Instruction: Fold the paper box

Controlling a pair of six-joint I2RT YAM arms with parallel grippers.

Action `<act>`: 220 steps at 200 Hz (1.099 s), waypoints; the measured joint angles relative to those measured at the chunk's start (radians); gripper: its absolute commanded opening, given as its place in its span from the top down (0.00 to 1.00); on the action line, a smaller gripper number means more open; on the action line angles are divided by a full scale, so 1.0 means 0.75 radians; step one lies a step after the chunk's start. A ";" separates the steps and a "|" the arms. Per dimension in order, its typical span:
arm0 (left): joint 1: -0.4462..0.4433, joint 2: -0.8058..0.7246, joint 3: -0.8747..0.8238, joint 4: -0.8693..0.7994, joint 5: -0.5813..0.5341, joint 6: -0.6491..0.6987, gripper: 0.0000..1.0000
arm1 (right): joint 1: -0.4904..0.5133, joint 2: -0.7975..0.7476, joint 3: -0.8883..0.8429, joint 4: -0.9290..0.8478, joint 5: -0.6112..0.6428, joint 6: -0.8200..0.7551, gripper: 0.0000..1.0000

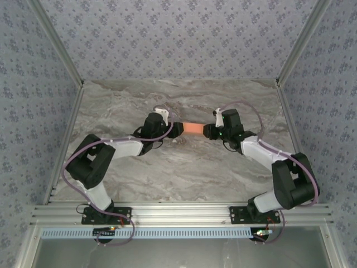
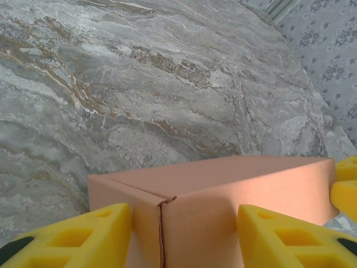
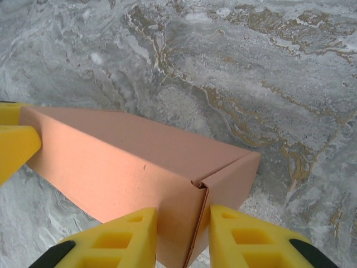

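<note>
The paper box (image 1: 191,128) sits just 12 o'clock of the middle of the surface (image 1: 178,173), left tool (image 2: 184,220) opening at its 9 o'clock end, right tool (image 3: 183,223) pinching its 3 o'clock end; squeezing harder or pulling apart could crush the thin card or spring a corner seam (image 3: 202,206).

The box (image 2: 234,190) was thin salmon card, matt and smooth, with sharply creased edges. The tabletop (image 2: 167,84) looked like grey-brown veined marble, smooth with a dull sheen. Fingers (image 2: 83,237) of the left claw (image 2: 184,215) and right claw (image 3: 183,218) were matt yellow plastic. The rail (image 1: 178,211) was ribbed bare metal.
</note>
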State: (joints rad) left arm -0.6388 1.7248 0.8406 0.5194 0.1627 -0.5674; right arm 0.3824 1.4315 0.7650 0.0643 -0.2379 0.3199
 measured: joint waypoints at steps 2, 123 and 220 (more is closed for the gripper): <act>-0.002 -0.004 -0.005 0.002 -0.002 0.000 0.47 | 0.003 -0.004 -0.005 0.000 0.002 -0.001 0.71; -0.039 0.039 -0.123 -0.019 0.002 -0.016 0.41 | 0.108 0.027 -0.144 0.004 0.079 -0.053 0.62; -0.003 -0.064 -0.134 -0.111 -0.022 0.004 0.35 | 0.094 -0.067 -0.101 -0.135 0.149 -0.067 0.43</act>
State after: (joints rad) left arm -0.6411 1.6772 0.7399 0.4362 0.1459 -0.5648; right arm 0.4526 1.3815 0.6891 -0.0372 -0.1261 0.2695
